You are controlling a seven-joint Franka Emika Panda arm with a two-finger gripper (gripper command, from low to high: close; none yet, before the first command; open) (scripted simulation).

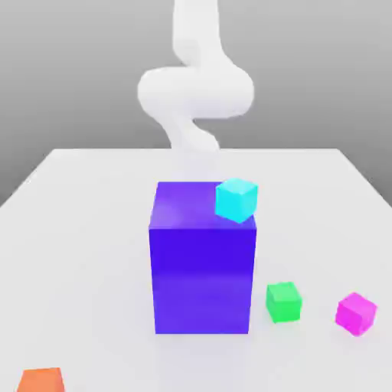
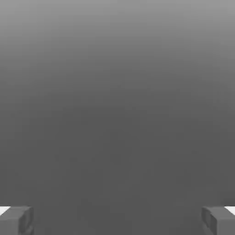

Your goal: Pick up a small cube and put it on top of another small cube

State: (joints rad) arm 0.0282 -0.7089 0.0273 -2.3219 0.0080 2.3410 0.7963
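So the big blue-violet block (image 1: 202, 260) sits pretty much mid-surface (image 1: 84, 230), and everything else is easy to place off it. The small cube (image 1: 356, 312), the magenta-pink one, lies on the surface well off to the block's side toward the exterior view's right, down near its base. A green cube (image 1: 284, 301) sits between it and the block, just beside the block. A cyan cube (image 1: 236, 200) is perched on the block's top corner. An orange cube (image 1: 42, 380) lies off toward the exterior view's left. The arm (image 1: 195, 84) rises behind the block. The claw (image 2: 117, 220) is spread wide, its fingertips (image 2: 16, 219) far apart with nothing in it.
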